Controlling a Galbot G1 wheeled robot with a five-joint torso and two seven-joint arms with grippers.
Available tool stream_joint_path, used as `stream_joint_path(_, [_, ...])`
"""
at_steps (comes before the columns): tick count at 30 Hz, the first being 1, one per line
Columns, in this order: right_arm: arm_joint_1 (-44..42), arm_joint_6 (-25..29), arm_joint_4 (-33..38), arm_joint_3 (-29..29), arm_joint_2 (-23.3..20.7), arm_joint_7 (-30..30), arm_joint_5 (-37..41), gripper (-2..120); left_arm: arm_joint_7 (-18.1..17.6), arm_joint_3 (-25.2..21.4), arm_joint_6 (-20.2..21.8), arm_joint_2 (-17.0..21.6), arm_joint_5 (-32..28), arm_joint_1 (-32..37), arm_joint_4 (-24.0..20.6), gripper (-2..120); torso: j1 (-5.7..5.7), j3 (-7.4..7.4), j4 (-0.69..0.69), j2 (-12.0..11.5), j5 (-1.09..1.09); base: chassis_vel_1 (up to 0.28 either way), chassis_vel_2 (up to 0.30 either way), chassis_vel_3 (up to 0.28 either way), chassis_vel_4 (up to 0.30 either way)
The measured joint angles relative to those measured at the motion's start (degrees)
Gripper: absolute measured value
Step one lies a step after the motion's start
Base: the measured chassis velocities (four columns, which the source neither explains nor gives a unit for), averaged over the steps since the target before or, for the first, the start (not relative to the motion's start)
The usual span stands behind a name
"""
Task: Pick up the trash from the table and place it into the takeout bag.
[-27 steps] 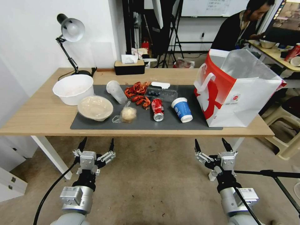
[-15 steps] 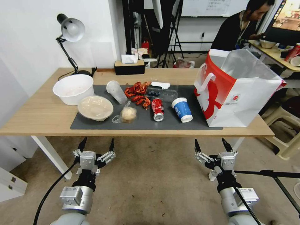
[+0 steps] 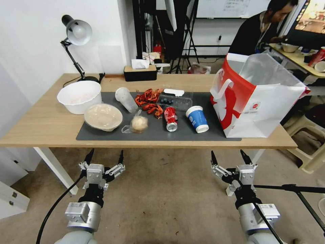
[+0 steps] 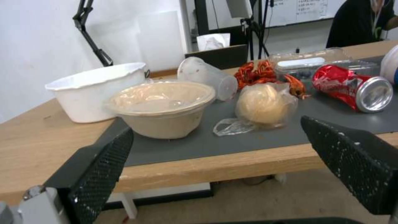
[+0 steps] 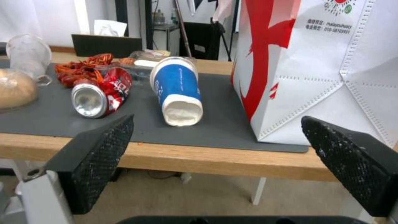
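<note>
We see the takeout bag (image 3: 260, 101) standing upright and open-topped at the right end of the tabletop (image 3: 44, 125), its corner on the dark mat (image 3: 189, 134); its inside cannot be seen. Along the mat lie the beige bowl (image 3: 103, 117), covered with film, a clear bag with a beige lump (image 3: 138, 124), the red shells (image 3: 149, 100), a clear tray (image 3: 176, 100) holding dark berries, and a white tub (image 3: 79, 96) just off the mat. The translucent cup (image 3: 126, 99), red can (image 3: 171, 118) and blue-white paper cup (image 3: 197, 118) lie on their sides, long axes running front to back. The right wrist view shows the paper cup's base (image 5: 182, 113) and the can's end (image 5: 88, 101) facing us. Below the tabletop edge, the left gripper (image 3: 104, 158) and right gripper (image 3: 229, 158) hang with fingers spread, holding nothing.
</note>
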Motion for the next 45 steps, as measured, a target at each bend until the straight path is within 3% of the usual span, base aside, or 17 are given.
stream_joint_path(12, [0.5,-1.5,0.5,0.2,0.0,0.1,0.4,100,0.0,0.0,0.6,-0.1,-0.5,-0.3,-0.1,100,0.00,0.00,0.00,0.0,0.01,0.000,0.000,0.000,0.000])
stream_joint_path(16, [2.4,-6.9,2.7,1.4,0.4,1.1,1.9,100,0.2,0.7,5.1,-0.9,-3.8,-2.8,-1.2,100,0.00,0.00,0.00,0.0,0.00,0.000,0.000,0.000,0.000])
stream_joint_path(19, [5.0,-14.3,5.7,3.0,0.8,2.4,4.0,100,0.6,1.9,12.8,-2.4,-9.4,-6.7,-3.1,100,0.00,0.00,0.00,0.0,0.01,0.000,0.000,0.000,0.000])
stream_joint_path(22, [6.8,-18.2,7.2,4.0,0.8,3.0,6.0,100,1.0,2.4,16.0,-3.1,-12.5,-8.7,-4.0,100,0.00,0.00,-0.05,0.0,-0.01,0.000,0.000,0.000,0.000])
stream_joint_path(23, [7.8,-19.0,7.3,4.3,0.5,3.1,7.3,100,1.1,2.4,16.4,-3.2,-13.1,-9.0,-4.1,100,0.00,0.00,0.01,0.0,0.00,0.000,0.000,0.000,0.000])
stream_joint_path(34, [10.3,-16.5,5.5,4.1,-2.3,3.4,12.5,100,1.7,2.4,13.9,-3.0,-12.7,-9.2,-3.2,100,0.01,0.00,0.00,0.0,0.00,0.000,0.000,0.000,0.000])
stream_joint_path(45, [18.6,-13.9,-4.3,1.1,-12.6,4.9,23.1,100,2.9,2.8,13.1,-3.3,-12.1,-9.5,-2.4,100,0.01,0.00,0.01,0.0,0.00,0.000,0.000,0.000,0.000])
